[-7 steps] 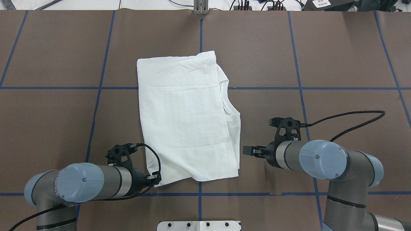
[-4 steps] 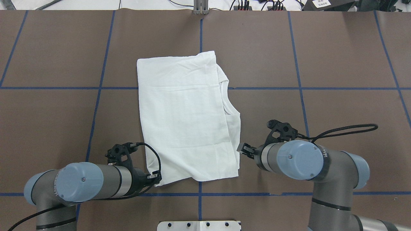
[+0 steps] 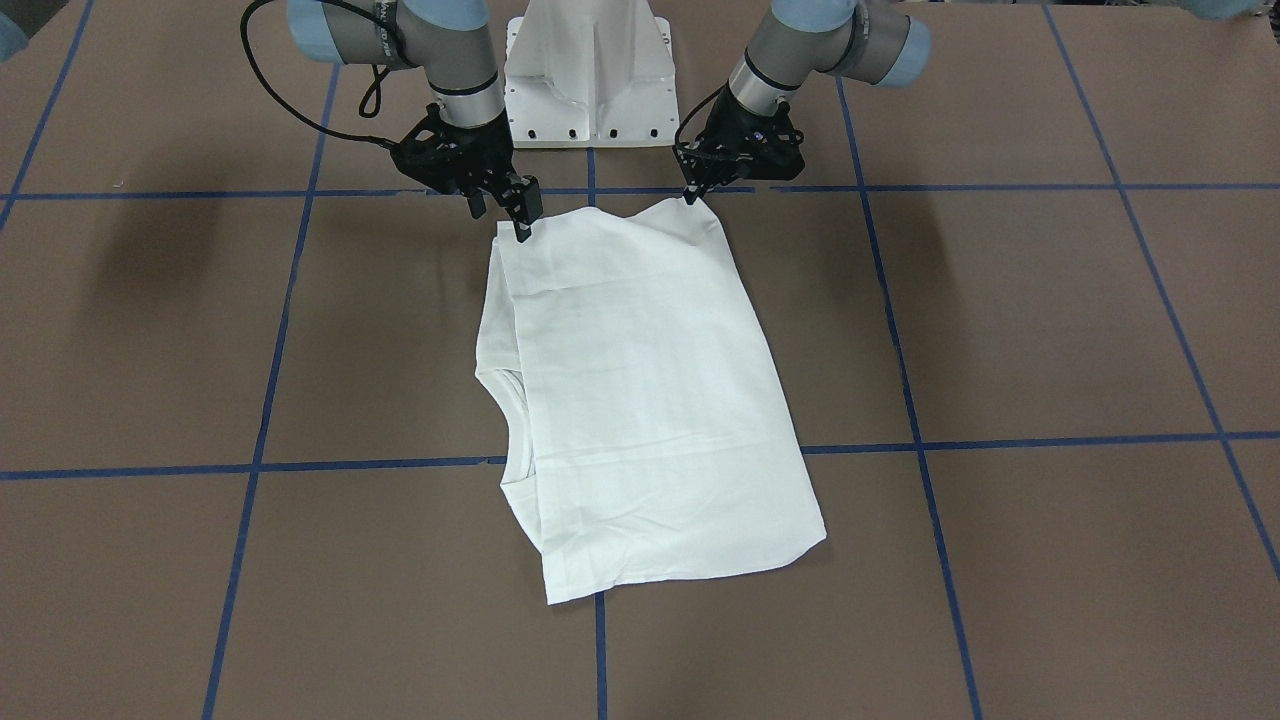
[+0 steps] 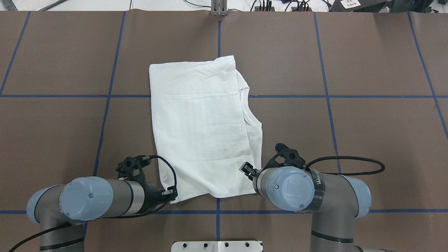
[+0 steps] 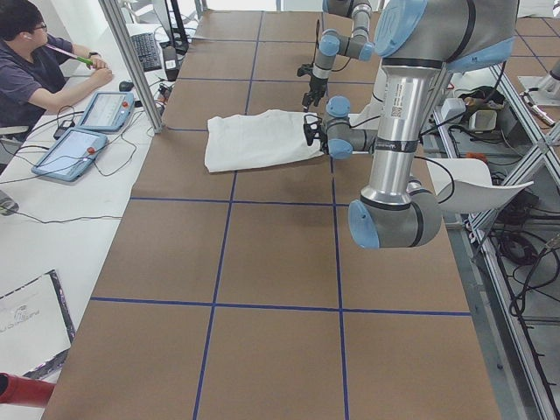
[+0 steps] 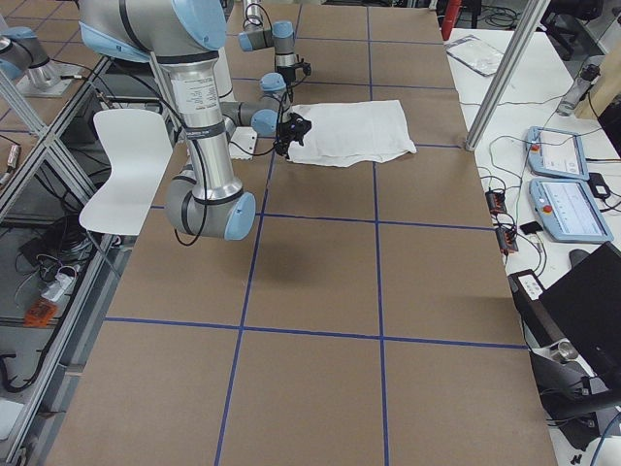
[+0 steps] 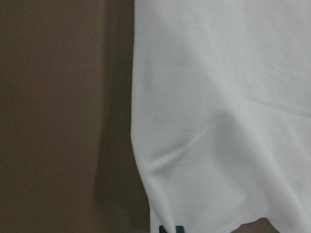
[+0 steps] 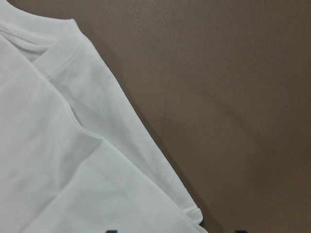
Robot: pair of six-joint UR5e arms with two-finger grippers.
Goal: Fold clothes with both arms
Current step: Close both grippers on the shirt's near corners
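Currently pinching, with the left gripper (image 4: pixel 171 197), the T-shirt (image 4: pixel 203 129) corner nearest the pedestal base (image 4: pixel 217 246); holding the right gripper (image 4: pixel 246 168) spread just over the other base-side corner, not yet closed on cloth. Lies flat, folded lengthwise, just beyond the base. Could catch only the top layer on the right, or raise one corner first, dragging the folds askew.

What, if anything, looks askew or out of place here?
The shirt is folded unevenly: the collar and an under layer stick out past the top layer on the robot's right. It lies slightly skewed to the tape grid.
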